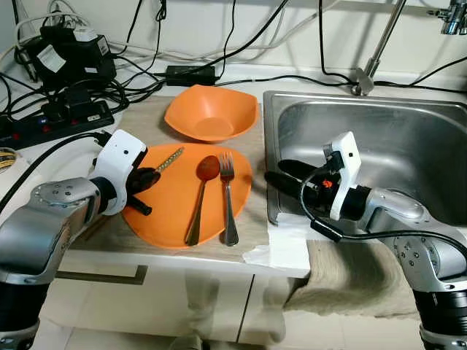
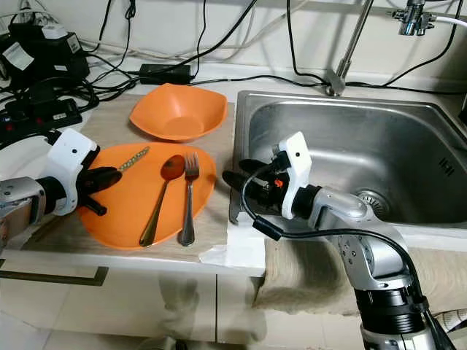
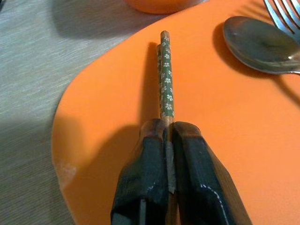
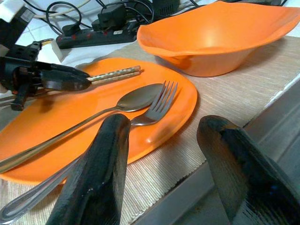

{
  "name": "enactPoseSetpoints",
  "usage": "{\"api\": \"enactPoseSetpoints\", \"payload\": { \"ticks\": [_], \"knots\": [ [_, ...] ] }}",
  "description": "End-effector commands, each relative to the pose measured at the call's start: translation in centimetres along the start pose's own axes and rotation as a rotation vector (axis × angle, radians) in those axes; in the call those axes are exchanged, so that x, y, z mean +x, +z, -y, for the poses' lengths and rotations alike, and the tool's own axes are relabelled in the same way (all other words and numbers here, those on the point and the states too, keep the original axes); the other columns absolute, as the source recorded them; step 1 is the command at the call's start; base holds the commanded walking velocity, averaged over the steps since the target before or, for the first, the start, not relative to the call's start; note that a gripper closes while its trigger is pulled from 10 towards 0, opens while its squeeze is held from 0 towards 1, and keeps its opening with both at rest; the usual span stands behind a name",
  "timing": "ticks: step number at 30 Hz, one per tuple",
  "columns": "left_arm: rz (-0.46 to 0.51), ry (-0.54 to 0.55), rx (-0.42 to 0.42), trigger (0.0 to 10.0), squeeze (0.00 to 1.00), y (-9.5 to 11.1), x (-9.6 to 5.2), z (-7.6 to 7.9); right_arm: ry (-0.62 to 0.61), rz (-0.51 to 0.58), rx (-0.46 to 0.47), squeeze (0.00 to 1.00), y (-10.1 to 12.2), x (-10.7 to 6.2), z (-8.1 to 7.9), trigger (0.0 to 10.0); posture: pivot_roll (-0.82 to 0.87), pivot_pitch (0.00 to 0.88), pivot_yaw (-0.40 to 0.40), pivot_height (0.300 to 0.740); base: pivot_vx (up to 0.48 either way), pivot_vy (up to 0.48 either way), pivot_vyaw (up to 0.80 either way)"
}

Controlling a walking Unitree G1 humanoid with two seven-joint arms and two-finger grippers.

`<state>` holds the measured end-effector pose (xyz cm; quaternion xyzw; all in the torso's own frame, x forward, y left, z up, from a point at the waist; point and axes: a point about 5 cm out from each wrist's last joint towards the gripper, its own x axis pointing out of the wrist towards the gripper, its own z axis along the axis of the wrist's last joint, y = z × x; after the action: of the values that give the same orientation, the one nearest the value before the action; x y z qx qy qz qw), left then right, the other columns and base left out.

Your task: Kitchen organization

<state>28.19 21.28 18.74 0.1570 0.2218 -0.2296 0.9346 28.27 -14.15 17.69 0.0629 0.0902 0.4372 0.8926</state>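
Two chopsticks [image 3: 165, 75] clamped between left gripper [image 1: 149, 177] fingers, low over orange plate [image 1: 164, 219] beside spoon [image 1: 202, 191] and fork [image 1: 228, 197]. Right gripper [image 1: 281, 175] fingers spread, empty, at sink [image 1: 271, 131] rim. Risk judged: thin sticks twisting loose, rolling off plate.

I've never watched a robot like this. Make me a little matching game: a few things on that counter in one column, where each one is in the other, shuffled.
Things:
1. chopsticks
2. spoon
3. bowl
4. right gripper

Places:
A. open, by the sink's front left corner
B. on the mat behind the plate
C. pinched in the left gripper, over the plate
D. lying on the plate beside the fork

Pairs: 1-C, 2-D, 3-B, 4-A
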Motion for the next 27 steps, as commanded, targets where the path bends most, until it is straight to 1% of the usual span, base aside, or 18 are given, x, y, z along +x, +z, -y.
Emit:
{"api": "enactPoseSetpoints", "payload": {
  "ticks": [1, 5, 6, 10, 15, 19, 20, 21, 25, 27],
  "knots": [
    [0.003, -0.010, 0.010, 0.0, 0.00, 0.2, -0.4, 0.1, 0.002, -0.009, -0.008, 0.00, -0.1, -0.1, 0.1, 10.0, 0.13, 0.000, -0.012, 0.740, 0.000, 0.000, 0.00],
    [0.052, 0.003, 0.016, 0.0, 0.00, 1.1, -1.2, 0.0, -0.002, -0.015, -0.003, 0.00, -0.3, -0.1, 0.3, 10.0, 0.14, 0.000, -0.022, 0.740, 0.000, 0.000, 0.00],
    [0.078, 0.007, 0.023, 0.0, 0.00, 1.6, -1.5, 0.0, -0.003, -0.019, -0.001, 0.00, -0.4, 0.0, 0.5, 10.0, 0.14, 0.000, -0.024, 0.740, 0.000, 0.000, 0.00],
    [0.099, 0.008, 0.031, 0.0, 0.00, 2.1, -1.8, 0.1, -0.005, -0.024, 0.000, 0.00, -0.5, 0.0, 0.6, 10.0, 0.14, 0.000, -0.028, 0.740, 0.000, 0.000, 0.00],
    [0.148, 0.017, 0.067, 0.0, 0.00, 3.5, -2.9, -0.2, -0.017, -0.030, 0.008, 0.00, -0.8, 0.1, 1.1, 10.0, 0.15, 0.000, -0.037, 0.740, 0.000, 0.000, 0.00],
    [0.176, 0.016, 0.073, 0.0, 0.00, 4.2, -3.2, -0.1, -0.031, -0.032, 0.004, 0.00, -0.9, 0.2, 1.4, 10.0, 0.15, 0.000, -0.038, 0.740, 0.000, 0.000, 0.00],
    [0.201, 0.004, 0.070, 0.0, 0.00, 4.7, -3.2, 0.2, -0.041, -0.031, 0.005, 0.00, -0.9, 0.3, 1.5, 10.0, 0.15, 0.000, -0.039, 0.740, 0.000, 0.000, 0.00],
    [0.246, -0.025, 0.060, 0.0, 0.00, 5.5, -3.1, 0.9, -0.042, -0.021, 0.017, 0.00, -0.9, 0.4, 1.5, 10.0, 0.15, 0.000, -0.038, 0.740, 0.000, 0.000, 0.00],
    [0.271, -0.043, 0.054, 0.0, 0.00, 6.0, -3.1, 1.3, -0.042, -0.015, 0.019, 0.00, -0.8, 0.4, 1.6, 10.0, 0.15, 0.000, -0.035, 0.740, 0.000, 0.000, 0.00],
    [0.306, -0.078, 0.049, 0.0, 0.00, 6.7, -2.8, 2.0, -0.050, 0.004, 0.024, 0.00, -0.6, 0.6, 1.6, 10.0, 0.15, 0.000, -0.034, 0.740, 0.000, 0.000, 0.00]
  ]
}}
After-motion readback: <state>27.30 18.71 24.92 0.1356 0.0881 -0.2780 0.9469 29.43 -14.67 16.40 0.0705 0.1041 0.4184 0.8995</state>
